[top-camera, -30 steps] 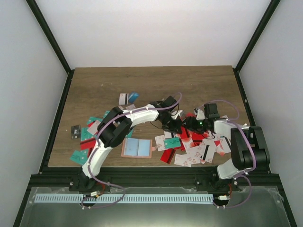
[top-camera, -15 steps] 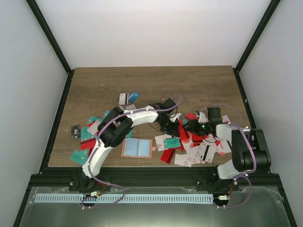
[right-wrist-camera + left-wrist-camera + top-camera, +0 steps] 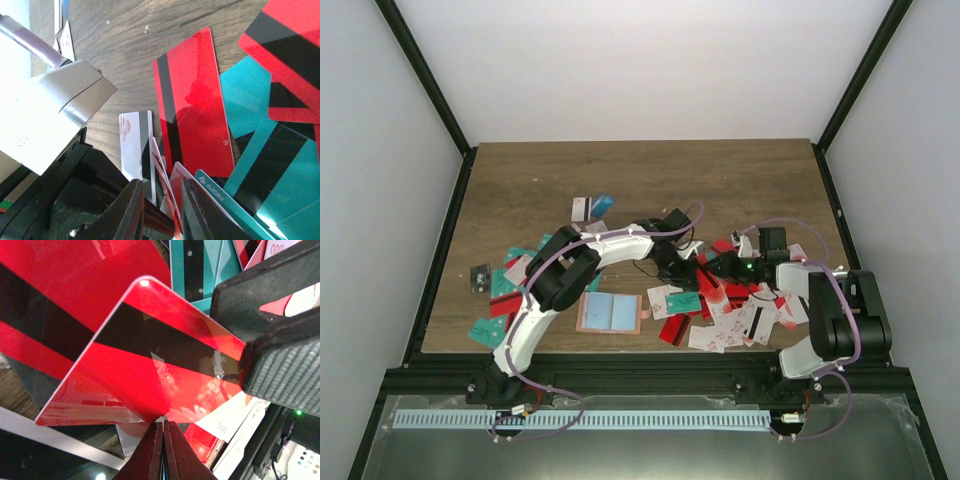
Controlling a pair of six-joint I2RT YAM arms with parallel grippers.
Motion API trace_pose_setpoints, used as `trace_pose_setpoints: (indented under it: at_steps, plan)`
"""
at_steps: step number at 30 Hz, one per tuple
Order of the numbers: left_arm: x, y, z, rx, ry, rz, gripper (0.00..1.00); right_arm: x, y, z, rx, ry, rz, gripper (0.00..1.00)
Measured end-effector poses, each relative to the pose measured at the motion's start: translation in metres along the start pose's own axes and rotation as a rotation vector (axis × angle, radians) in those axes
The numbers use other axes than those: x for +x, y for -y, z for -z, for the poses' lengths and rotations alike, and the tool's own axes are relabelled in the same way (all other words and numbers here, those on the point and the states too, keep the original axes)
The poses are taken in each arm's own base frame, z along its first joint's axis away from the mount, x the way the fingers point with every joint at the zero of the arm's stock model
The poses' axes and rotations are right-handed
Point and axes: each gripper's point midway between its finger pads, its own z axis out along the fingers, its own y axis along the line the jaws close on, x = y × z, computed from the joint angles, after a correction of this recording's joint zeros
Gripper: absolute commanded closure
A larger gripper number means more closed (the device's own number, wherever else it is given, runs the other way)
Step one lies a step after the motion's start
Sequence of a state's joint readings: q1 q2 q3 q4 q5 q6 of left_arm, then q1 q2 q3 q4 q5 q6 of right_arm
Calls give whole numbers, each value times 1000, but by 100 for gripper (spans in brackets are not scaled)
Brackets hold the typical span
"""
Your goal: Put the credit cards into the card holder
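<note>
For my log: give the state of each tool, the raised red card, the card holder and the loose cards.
red card, held above the pile, black stripe showing
left tool, shut on one edge of it
right tool, jaws narrow around its other edge; grip unclear
card holder, lying open, flat
loose cards, scattered, overlapping

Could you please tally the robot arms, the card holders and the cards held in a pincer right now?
Robot arms: 2, the left arm and the right arm
Card holders: 1, the card holder, lying open
Cards held: 1, the red card in the left pincer
Total: 4
</note>
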State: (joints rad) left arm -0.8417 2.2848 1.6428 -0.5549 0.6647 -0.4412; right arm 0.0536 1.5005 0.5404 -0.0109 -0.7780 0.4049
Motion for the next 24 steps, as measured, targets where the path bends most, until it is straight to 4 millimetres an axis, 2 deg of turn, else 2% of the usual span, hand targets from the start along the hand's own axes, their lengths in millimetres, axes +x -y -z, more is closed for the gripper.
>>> trace_pose_setpoints:
  at_steps: [5,10,15,19,24]
  plan:
    - [3,-2,2,1,-4,0,96,9,2,-1,-10,-18,-16,77]
    - [-2,-4,3,7,18,-17,96,39,10,-2,-7,-89,-89,79]
    - [-3,-4,4,10,26,-28,96,43,10,0,-6,-96,-108,86]
    - [-3,-4,4,10,27,-31,96,43,10,1,1,-91,-111,98]
    - [-5,-6,8,-9,44,-32,96,41,10,4,21,-83,-118,99]
